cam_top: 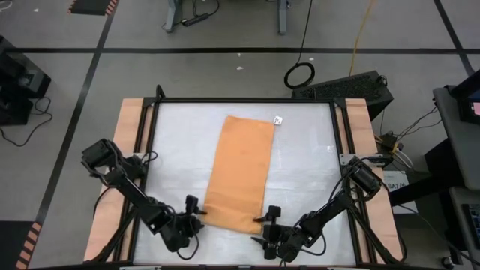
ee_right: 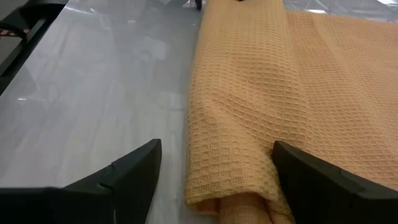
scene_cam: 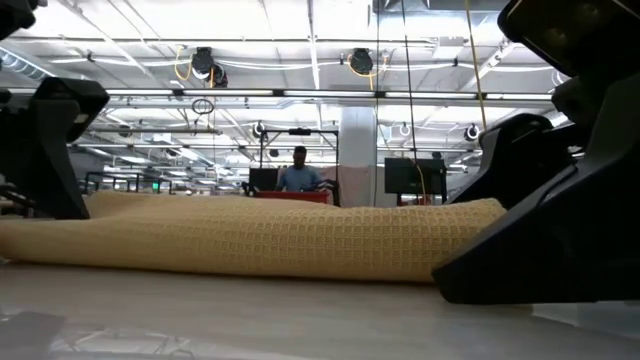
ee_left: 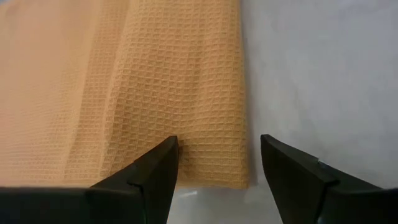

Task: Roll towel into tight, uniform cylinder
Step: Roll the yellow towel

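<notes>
While the towel (cam_top: 241, 174) is lying as a long folded strip down the middle of the bench (cam_top: 307, 172), its white tag (cam_top: 277, 120) at the far corner, we are working at its near end, where a first low fold is already showing. Our left tool (cam_top: 196, 215) is sitting at the near left corner with its fingers apart, straddling the hem and not yet pinching it; our right tool (cam_top: 268, 223) is sitting at the near right corner, fingers likewise apart, with the lifted edge between them and nothing clamped. To do this turn well, we are judging that both tools should be closing on the hem level with each other and carrying it forward together, or the roll will be coning. Bare bench is lying on both sides of the strip, and the whole length ahead is lying flat and unobstructed, so room for rolling is looking ample.
</notes>
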Tool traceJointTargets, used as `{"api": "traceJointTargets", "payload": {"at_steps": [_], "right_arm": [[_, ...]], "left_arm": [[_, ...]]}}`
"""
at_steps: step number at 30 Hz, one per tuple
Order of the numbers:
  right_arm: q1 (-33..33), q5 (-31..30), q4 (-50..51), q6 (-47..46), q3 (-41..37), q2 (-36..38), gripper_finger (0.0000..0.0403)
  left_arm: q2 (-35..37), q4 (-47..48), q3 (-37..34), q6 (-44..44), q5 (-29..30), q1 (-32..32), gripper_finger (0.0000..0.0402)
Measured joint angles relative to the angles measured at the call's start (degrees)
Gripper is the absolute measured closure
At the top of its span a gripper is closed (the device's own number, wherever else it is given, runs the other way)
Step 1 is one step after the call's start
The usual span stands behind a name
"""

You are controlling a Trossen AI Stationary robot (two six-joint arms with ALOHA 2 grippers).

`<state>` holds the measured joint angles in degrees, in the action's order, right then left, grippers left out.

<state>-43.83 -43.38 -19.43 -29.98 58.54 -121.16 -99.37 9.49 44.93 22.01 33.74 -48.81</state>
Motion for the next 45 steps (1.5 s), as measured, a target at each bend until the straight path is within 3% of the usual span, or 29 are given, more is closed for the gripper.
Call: {"api": "traceJointTargets", "payload": {"at_steps": [5, 9, 16, 21, 30, 39, 42, 45], "right_arm": [[0.0, 0.0, -0.1, 0.7, 0.0, 0.0, 0.0106], [-0.2, -0.2, -2.0, 3.8, -0.1, -0.1, 0.0116], [-1.3, -2.4, -4.8, 8.2, -0.2, -0.2, 0.0202], [-1.3, -2.7, -5.4, 8.4, -0.1, -0.2, 0.0249], [-2.0, -4.4, -5.5, 10.0, 1.4, -0.2, 0.0244], [-3.6, -7.5, 2.0, 12.3, 5.7, 0.0, 0.0168], [-3.6, -7.4, 2.7, 11.4, 5.7, 0.0, 0.0174], [-3.1, -6.8, 4.3, 9.0, 5.7, 0.0, 0.0207]], "left_arm": [[0.0, -0.2, 0.0, 0.1, -1.4, 1.4, 0.0184], [0.0, -0.2, 0.0, 0.2, -2.4, 2.3, 0.0235], [0.0, 0.0, 0.0, 1.8, -4.2, 4.2, 0.0345], [0.0, -0.2, 0.0, 3.2, -5.8, 4.8, 0.0389], [0.0, -0.4, 0.0, 4.7, -6.2, 4.9, 0.0386], [0.0, -0.4, -0.1, 5.2, -6.5, 5.0, 0.0384], [0.0, -0.5, -0.1, 6.1, -6.5, 5.0, 0.0384], [0.0, -0.5, -0.1, 6.2, -6.5, 5.0, 0.0384]]}}
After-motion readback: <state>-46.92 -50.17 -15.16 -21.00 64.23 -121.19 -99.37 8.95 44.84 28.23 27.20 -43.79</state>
